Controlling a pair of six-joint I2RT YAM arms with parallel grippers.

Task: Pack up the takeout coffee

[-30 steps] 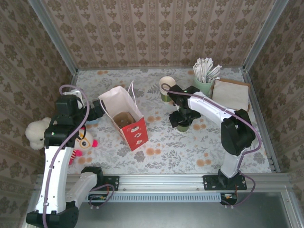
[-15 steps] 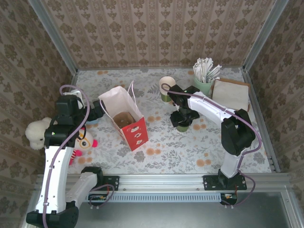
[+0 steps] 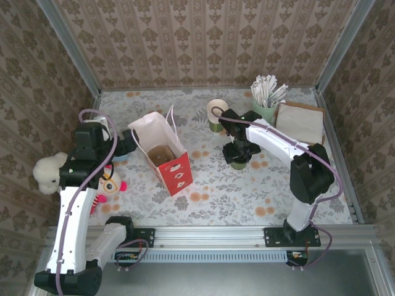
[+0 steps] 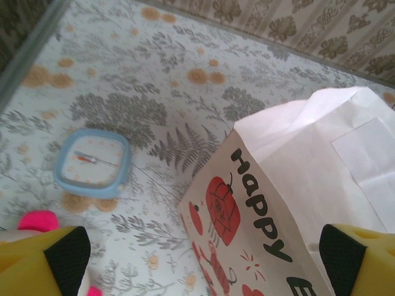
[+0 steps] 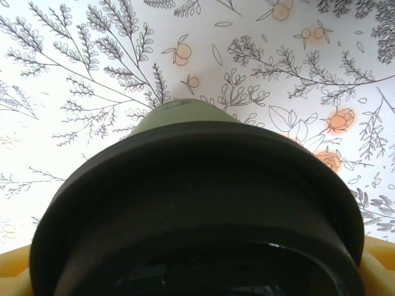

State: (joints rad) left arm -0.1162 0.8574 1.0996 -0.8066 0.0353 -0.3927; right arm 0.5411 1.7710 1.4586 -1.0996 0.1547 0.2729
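Observation:
The takeout coffee (image 3: 237, 164), a dark green cup with a black lid (image 5: 197, 203), stands on the flowered table right of centre. My right gripper (image 3: 239, 154) is down over it from above. In the right wrist view the lid spans the gap between the two yellow fingers (image 5: 12, 268), touching both, so the gripper (image 5: 197, 274) is shut on it. The red-and-white paper bag (image 3: 165, 155) stands open at left of centre with something brown inside. My left gripper (image 3: 123, 147) is open beside the bag's left wall (image 4: 296, 185), its fingertips (image 4: 68, 253) apart at the lower corners.
A stack of unlidded cups (image 3: 216, 114) and a mint cup of paper-wrapped sticks (image 3: 265, 102) stand behind the coffee, with a brown paper pad (image 3: 299, 120) at the far right. A blue clock (image 4: 92, 161) lies left of the bag. A plush toy (image 3: 49, 172) sits at the left edge.
The right gripper has narrowed onto the coffee's lid. The left arm has hardly moved, and the bag and cup stand where they were.

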